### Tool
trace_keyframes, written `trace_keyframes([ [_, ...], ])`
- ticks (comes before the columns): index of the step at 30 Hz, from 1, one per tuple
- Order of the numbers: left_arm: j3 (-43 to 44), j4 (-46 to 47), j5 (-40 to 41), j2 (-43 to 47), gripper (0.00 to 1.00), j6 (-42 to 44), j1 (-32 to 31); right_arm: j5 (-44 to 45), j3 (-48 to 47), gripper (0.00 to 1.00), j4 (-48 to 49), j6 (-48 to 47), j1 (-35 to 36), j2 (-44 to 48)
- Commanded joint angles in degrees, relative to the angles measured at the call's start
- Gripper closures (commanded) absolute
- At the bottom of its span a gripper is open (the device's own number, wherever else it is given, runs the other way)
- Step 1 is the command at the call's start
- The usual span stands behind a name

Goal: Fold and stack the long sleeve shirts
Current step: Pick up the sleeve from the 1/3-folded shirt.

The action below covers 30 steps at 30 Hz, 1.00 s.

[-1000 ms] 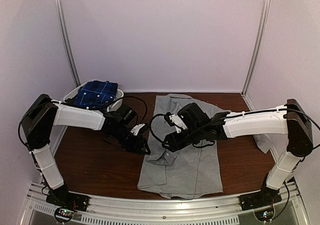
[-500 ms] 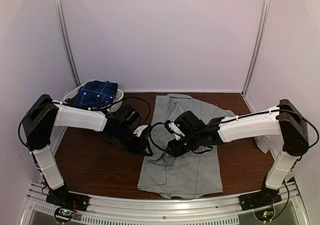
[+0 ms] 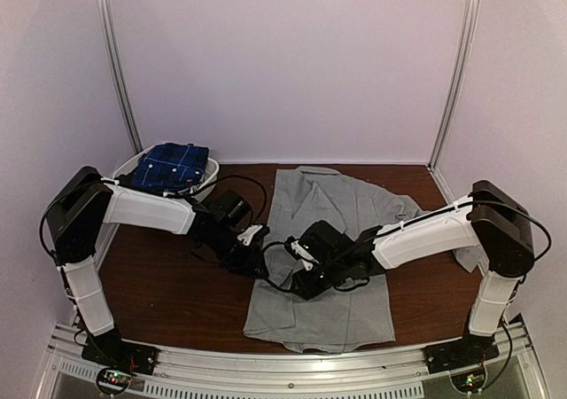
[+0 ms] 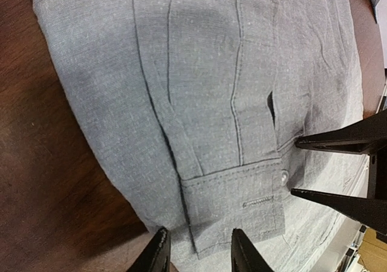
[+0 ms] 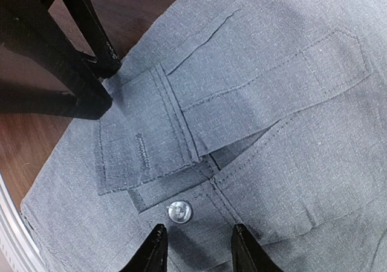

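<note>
Brown table (image 3: 168, 284): grey shirt (image 3: 354, 222); L gripper (image 4: 201, 248), R gripper (image 5: 196, 248) at cuff (image 4: 233, 205).

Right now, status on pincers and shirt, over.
Left pincer open, straddling sleeve cuff. Right pincer open at cuff button. Grey shirt spread flat. Pincers crowd each other.

Robotics lab test cell: left arm (image 3: 142, 208) and right arm (image 3: 425, 230) bolted to an aluminium rail (image 3: 292, 377) at a brown table (image 3: 159, 301), enclosed by bare white walls (image 3: 292, 62) and metal posts (image 3: 120, 71).

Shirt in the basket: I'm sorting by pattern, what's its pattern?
The shirt is dark blue plaid with white lines, best seen in the top external view.
</note>
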State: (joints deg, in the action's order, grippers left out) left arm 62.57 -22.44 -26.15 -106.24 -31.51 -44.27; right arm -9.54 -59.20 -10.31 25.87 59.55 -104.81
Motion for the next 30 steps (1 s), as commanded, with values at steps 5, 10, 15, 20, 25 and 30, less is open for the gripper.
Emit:
trace_keyframes([
  [5,1.95,0.35,0.55,-1.67,0.65,-0.59,-1.60,1.68,0.81,0.63,0.11,1.18,0.37,2.18],
  [10,1.01,0.38,0.97,-1.78,0.68,-1.14,-1.70,3.07,0.33,0.62,-0.30,1.53,0.31,4.07],
  [15,1.39,0.31,0.27,-1.63,0.75,-1.43,-2.30,5.23,-0.92,0.62,-0.47,2.11,-0.02,6.26],
  [20,1.85,0.30,-0.91,-0.80,0.85,-1.76,-2.56,6.56,-1.87,0.61,-0.28,2.67,-1.52,8.50],
  [25,2.83,-1.14,-1.39,0.37,0.98,-1.79,-2.75,8.89,-1.53,0.61,-0.43,3.11,-4.44,10.93],
  [30,3.97,-3.27,-2.70,1.07,1.00,-1.78,-3.21,10.85,-0.55,0.60,-0.46,3.02,-9.30,14.24],
])
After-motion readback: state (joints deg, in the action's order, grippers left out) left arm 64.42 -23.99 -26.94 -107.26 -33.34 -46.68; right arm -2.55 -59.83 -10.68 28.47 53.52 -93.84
